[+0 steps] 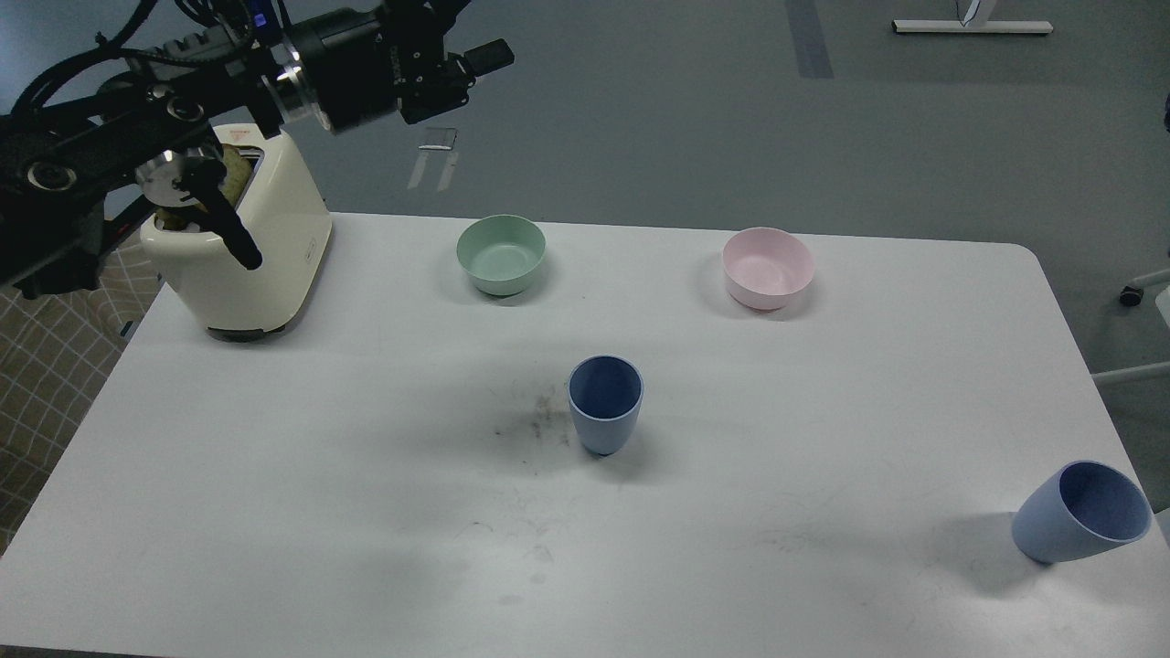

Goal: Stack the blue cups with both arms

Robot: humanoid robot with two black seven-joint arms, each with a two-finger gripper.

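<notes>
cup (605, 404) stands upright mid-table, mouth up, its twin (1079, 514) upright at four o'clock, green bowl (501, 253) at eleven, left gripper (471, 68) open and empty.

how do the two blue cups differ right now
The middle blue cup stands upright; the right blue cup does too, its mouth facing up. The middle one sits near the table's centre, the right one near its right edge. Both are matte light blue, darker inside, empty, ungripped.

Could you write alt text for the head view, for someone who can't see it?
Two blue cups stand apart on a white table: one mid-table, one at the right edge. Behind them are a green bowl, a pink bowl and a cream toaster; the left end effector hovers top left.
</notes>
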